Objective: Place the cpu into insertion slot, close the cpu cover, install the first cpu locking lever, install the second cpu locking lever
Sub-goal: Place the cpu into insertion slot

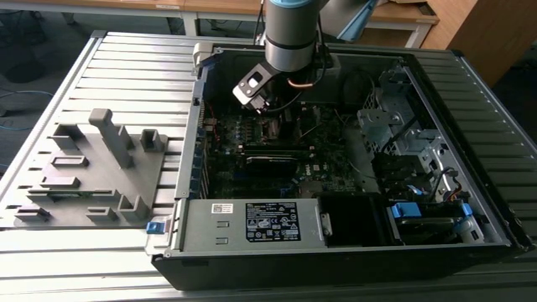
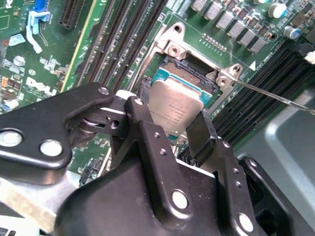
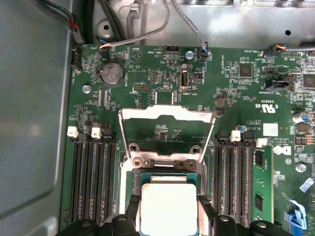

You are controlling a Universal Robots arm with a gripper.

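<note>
The cpu hangs just over the insertion slot, pinched at two opposite edges by the gripper. Just beyond it, the cpu cover stands tipped open. The arm reaches straight down into the computer case, and memory slots crowd both flanks.

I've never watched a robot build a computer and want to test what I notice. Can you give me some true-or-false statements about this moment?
1. The cover is shut over the cpu. False: it stands swung open.
2. The gripper has a finger on each side of the cpu. True.
3. The cpu is far from the slot. False: it is right at the slot.
4. Long memory slots run on both sides of the slot. True.
</note>
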